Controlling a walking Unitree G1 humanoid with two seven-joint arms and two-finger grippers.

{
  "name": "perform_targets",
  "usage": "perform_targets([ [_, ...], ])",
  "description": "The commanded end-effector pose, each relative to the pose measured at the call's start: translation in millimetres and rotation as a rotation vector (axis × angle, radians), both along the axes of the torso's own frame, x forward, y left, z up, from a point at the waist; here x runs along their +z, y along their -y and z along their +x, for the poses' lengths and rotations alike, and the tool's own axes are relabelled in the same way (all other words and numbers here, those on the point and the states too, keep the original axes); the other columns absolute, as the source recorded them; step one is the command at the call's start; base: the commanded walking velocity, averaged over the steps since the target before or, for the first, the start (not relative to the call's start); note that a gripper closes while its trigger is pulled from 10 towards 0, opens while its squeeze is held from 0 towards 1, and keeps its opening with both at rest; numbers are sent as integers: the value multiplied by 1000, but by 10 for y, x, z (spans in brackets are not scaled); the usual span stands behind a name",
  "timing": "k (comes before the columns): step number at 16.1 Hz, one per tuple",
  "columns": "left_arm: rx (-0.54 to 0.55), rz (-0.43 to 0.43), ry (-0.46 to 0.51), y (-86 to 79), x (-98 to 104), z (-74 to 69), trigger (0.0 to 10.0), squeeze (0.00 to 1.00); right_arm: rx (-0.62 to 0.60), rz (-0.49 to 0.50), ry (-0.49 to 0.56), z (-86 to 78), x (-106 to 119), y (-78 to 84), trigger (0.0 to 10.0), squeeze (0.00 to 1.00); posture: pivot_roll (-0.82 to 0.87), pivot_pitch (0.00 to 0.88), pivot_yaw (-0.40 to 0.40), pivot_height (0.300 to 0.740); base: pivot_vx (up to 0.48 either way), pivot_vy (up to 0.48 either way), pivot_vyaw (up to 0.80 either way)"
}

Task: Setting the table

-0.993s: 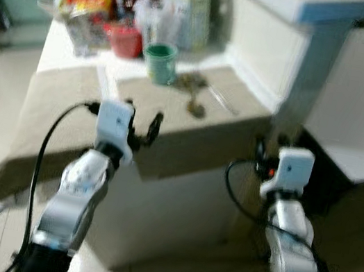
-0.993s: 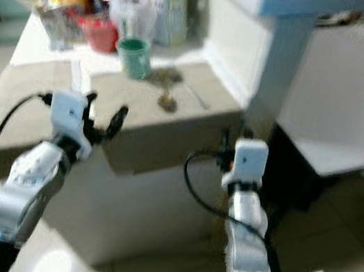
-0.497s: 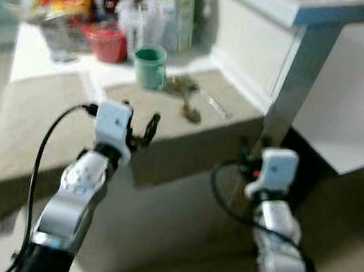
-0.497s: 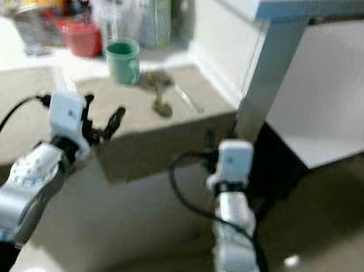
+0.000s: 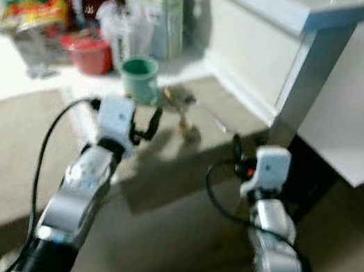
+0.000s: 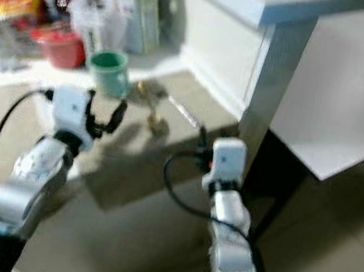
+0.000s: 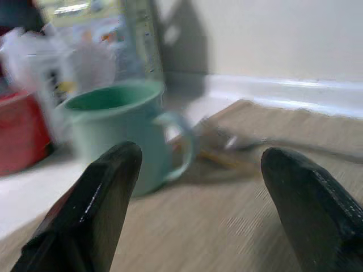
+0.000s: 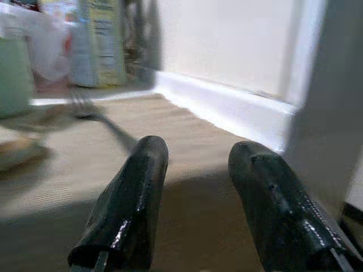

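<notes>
Camera has closed in on the table (image 5: 4, 147) vs. a second ago, so you're nearly in reach. Green mug (image 5: 139, 78) sits at the cloth's far edge, cutlery (image 5: 189, 113) just beside it. Left gripper (image 5: 143, 122): fingers wide apart, empty, aimed at mug. Right gripper (image 8: 195, 198): part-open, empty, over cloth.

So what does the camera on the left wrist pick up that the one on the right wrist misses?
The left wrist view takes in the whole green mug with its handle, a red bowl beside it, and the left gripper, open, hovering just short of the mug. The right wrist view shows a fork lying on the beige cloth, a grey upright panel, and the right gripper, also open. Both catch the cloth, the white skirting board and the cartons at the back.
</notes>
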State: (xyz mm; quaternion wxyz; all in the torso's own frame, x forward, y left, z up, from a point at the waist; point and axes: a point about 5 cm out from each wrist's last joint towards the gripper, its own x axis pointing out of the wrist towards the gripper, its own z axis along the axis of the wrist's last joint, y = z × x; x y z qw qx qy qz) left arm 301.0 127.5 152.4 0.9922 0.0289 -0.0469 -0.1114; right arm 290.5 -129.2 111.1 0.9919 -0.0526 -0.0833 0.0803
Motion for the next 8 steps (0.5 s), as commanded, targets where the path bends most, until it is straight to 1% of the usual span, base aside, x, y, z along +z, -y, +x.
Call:
perform_targets([
  [1, 9, 19, -15, 22, -20, -2, 10000, 0, -7, 2, -5, -9, -3, 13, 10000, 0, -156, 0, 109, 740, 0, 0, 0],
  [3, -3, 0, -26, 34, -32, -6, 10000, 0, -3, 18, -10, -4, -2, 3, 10000, 0, -155, 0, 109, 740, 0, 0, 0],
  [7, 7, -19, -25, 23, -30, -20, 10000, 0, -5, 15, -17, 4, -17, 23, 10000, 0, -155, 0, 109, 740, 0, 0, 0],
  [8, 14, -31, -18, 13, -13, -24, 10000, 0, -5, 17, -18, 4, -13, 15, 10000, 0, -152, 0, 108, 740, 0, -480, 0],
])
